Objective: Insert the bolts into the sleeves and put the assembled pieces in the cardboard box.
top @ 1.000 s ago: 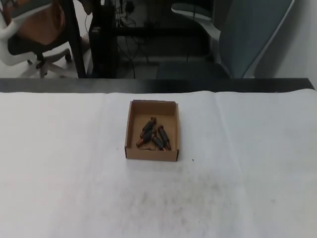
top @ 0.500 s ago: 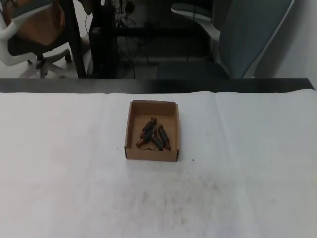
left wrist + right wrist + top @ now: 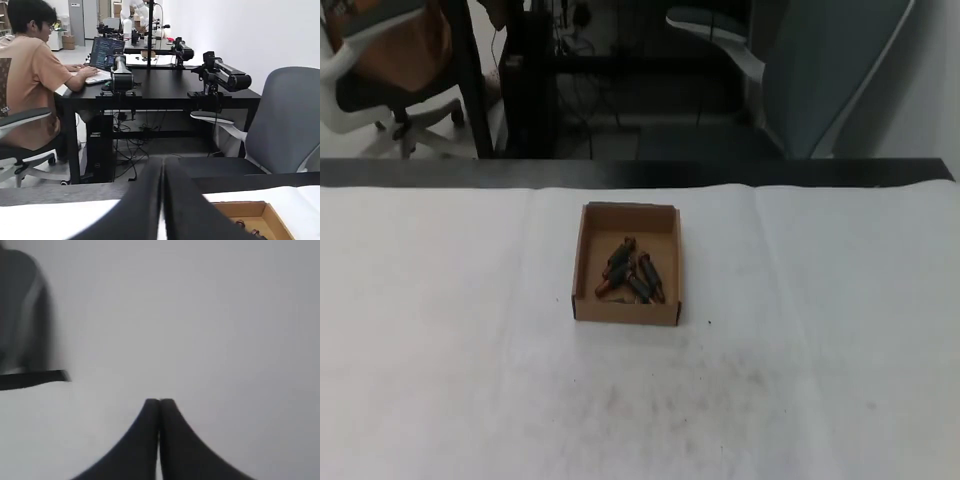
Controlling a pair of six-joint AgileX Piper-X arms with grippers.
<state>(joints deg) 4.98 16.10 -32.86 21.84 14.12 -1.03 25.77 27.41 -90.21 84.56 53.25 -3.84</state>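
You have the cardboard box (image 3: 626,311) sitting on the white-covered bench (image 3: 460,380). Inside it is a small cluster of dark assembled pieces (image 3: 631,272), lying crossed over one another around the box's middle. They overlap too much for a sure count. Every bolt and sleeve I can make out is in the box, so I'd judge the task finished or very nearly so. Your left gripper (image 3: 163,165) has its fingers pressed together with nothing between them, and it is held back from the box. The right gripper (image 3: 159,401) is likewise pressed together and empty. All that seems left for you is confirming that each piece in the box is fully seated.
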